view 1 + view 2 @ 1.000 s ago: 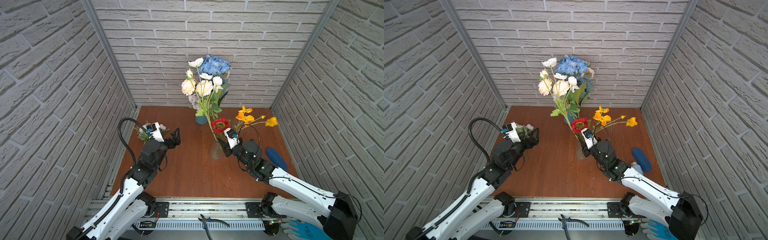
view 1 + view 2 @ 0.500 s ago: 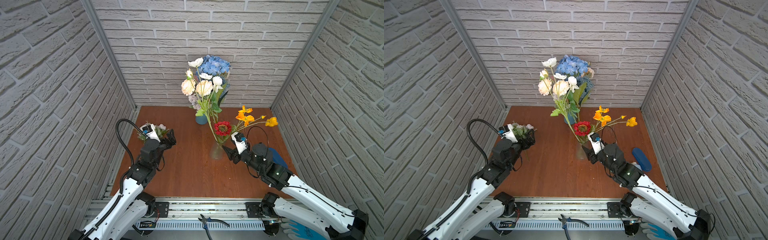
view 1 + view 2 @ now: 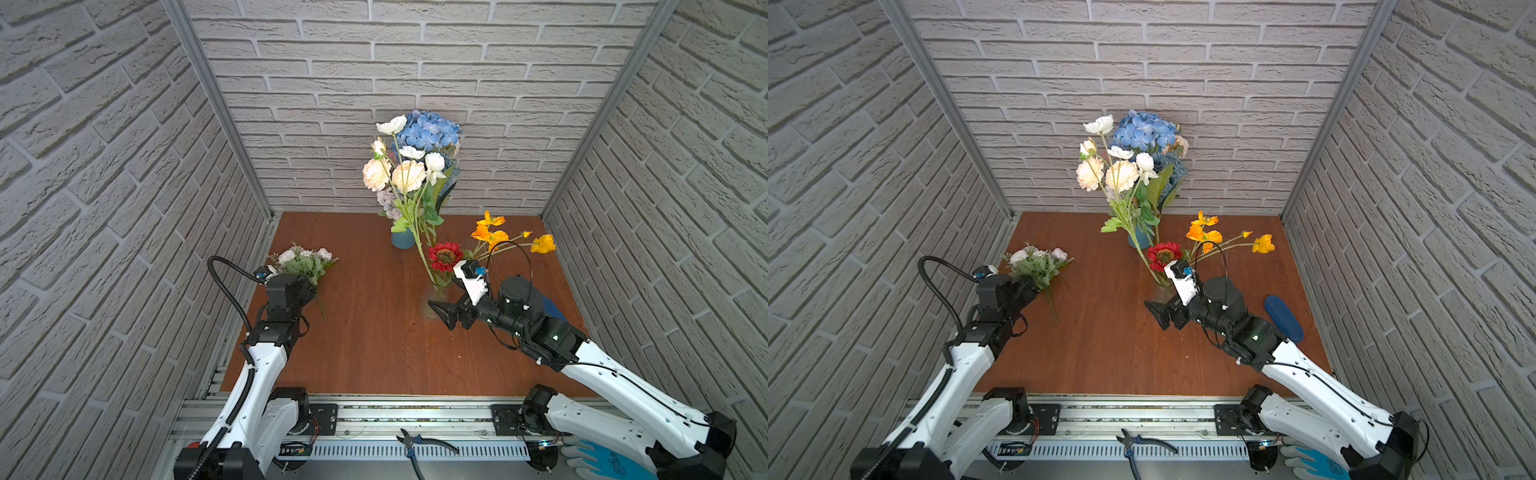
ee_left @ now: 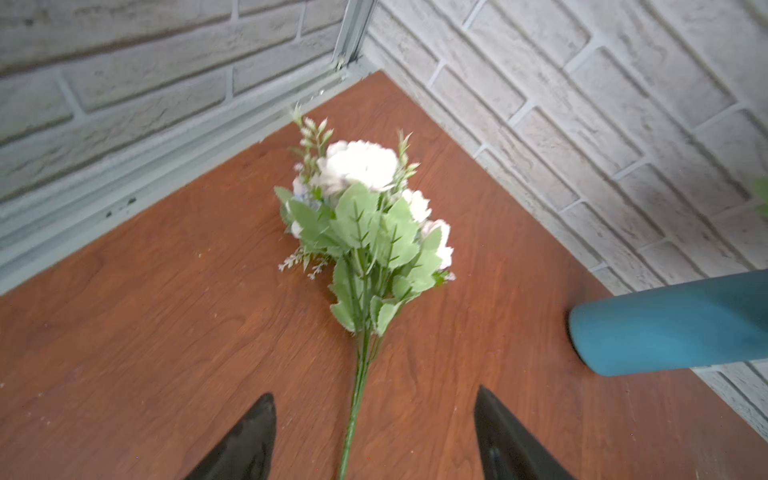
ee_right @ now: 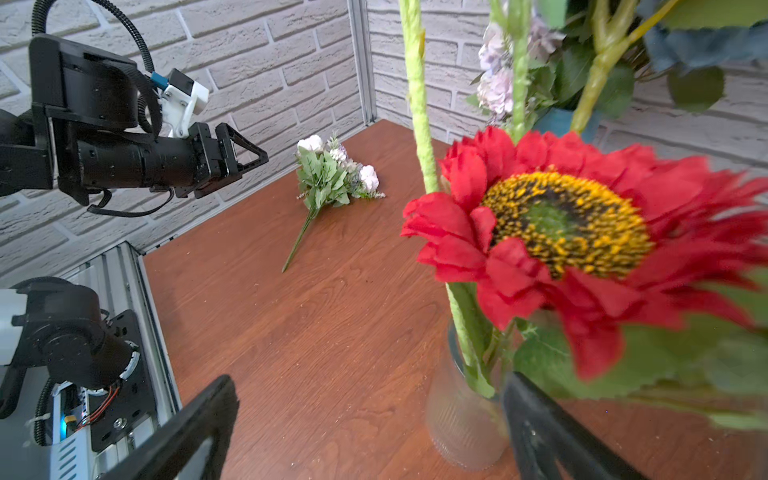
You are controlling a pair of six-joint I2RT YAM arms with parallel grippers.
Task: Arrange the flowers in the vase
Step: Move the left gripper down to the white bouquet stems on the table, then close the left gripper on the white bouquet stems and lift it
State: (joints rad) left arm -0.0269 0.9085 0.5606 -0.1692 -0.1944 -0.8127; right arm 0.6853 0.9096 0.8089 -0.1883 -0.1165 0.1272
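The left claw (image 4: 374, 395) is open. Its two dark fingers (image 4: 249, 436) stand spread on either side of the green stem of the white bunch (image 4: 361, 216), touching neither side. The bunch lies flat on the bench (image 4: 166, 332), with its blooms ahead of the claw and its stem running back between the fingers. Off to one side of this claw stands a blue vase (image 4: 673, 324).

The right claw (image 5: 370, 386) is wide open and holds nothing. Just beside one of its fingers (image 5: 540, 419) is the glass vase (image 5: 461, 415), with a red daisy (image 5: 561, 220) in it, close ahead of the claw. In both top views, orange poppies (image 3: 490, 235) lean out beyond this claw.
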